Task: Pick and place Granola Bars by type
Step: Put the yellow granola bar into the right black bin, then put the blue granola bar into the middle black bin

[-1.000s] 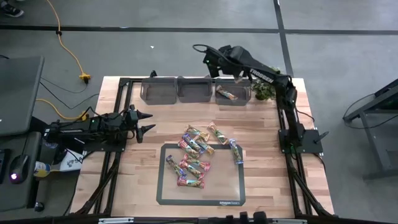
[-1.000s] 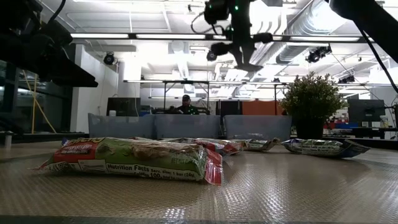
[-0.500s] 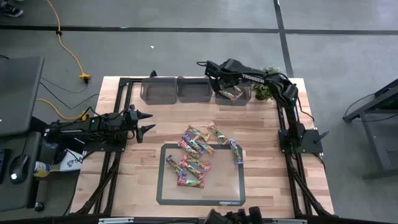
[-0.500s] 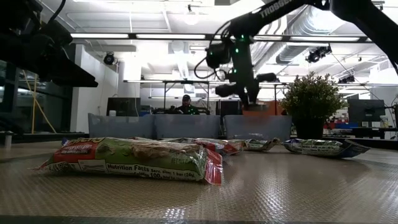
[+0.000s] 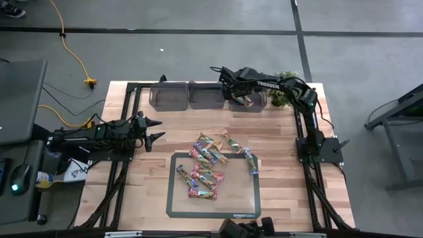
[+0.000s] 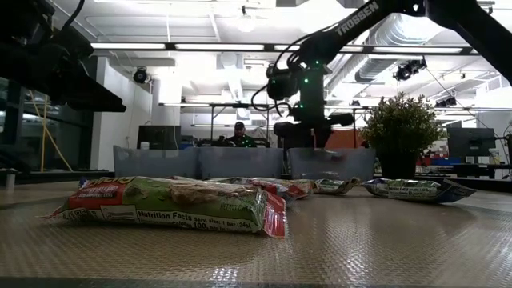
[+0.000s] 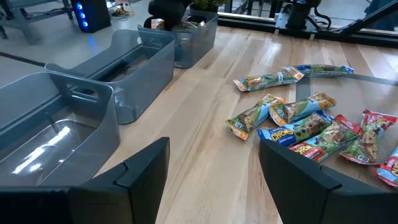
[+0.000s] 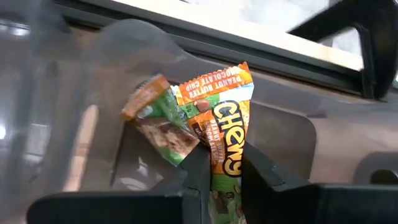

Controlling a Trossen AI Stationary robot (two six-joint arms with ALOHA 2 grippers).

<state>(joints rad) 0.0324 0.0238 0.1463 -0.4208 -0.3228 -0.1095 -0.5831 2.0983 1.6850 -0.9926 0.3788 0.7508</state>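
Overhead and wrist views of a bar-sorting table. The right gripper (image 5: 232,92) reaches into the rightmost bin (image 5: 258,106) of a row of three grey translucent bins at the far edge of the wooden table (image 5: 284,165). Its fingers (image 8: 198,171) are pressed close together, pinching an orange-and-tan "Chewy" granola bar (image 8: 222,146) by the lower part of its wrapper. The bar stands upright inside the bin, and a green-wrapped bar (image 8: 163,121) leans against its upper end, touching it. In the low view the same gripper (image 6: 308,136) hangs at the rim of that bin, just beside a small potted plant (image 6: 401,126).

The middle bin (image 5: 206,95) and the left bin (image 5: 168,96) show no bars from overhead.

The left gripper (image 5: 156,129) rests at the table's left edge, well apart from the bins, with its fingers (image 7: 140,168) spread wide and nothing between them.

The remaining granola bars (image 5: 210,162) lie in a loose cluster at mid-table, some on the bare wood and some on a dark-bordered mat (image 5: 248,205); their wrappers are red, green and blue. One blue-wrapped bar (image 5: 250,160) lies at the cluster's right side, across the mat's border. In the low view a red-and-green bar (image 6: 172,206) lies nearest the camera on the mat.
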